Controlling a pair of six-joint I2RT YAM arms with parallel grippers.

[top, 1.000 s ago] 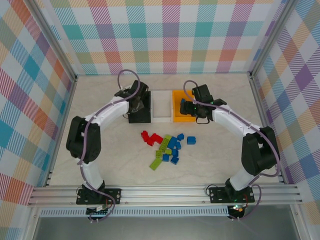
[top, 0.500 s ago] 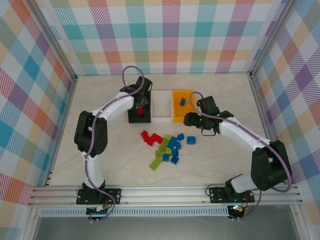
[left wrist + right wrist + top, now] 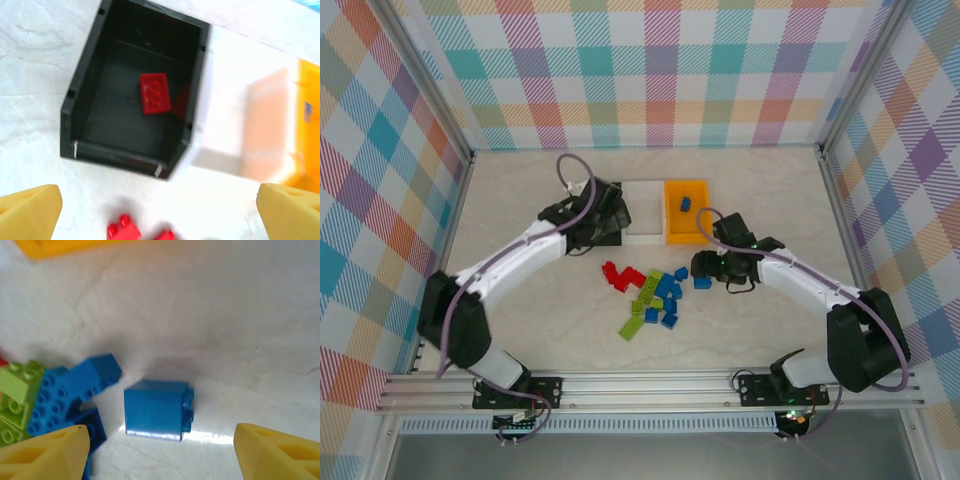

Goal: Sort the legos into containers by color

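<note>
The legos lie in a mixed pile of red, lime green and blue bricks at the table's middle. My left gripper hangs open and empty over the near end of the black container. A red brick lies inside it. My right gripper is open, its fingertips straddling a blue brick that lies on its side. The orange container holds a blue brick. The white container sits between the black and orange ones.
Red bricks lie on the table just below my left fingers. More blue bricks and a green one crowd the left of my right gripper. The orange container's edge is close behind. Plaid walls enclose the table.
My left gripper opened and the red brick now lies in the black container. My right gripper moved from the orange container down to the blue brick at the pile's right edge.
</note>
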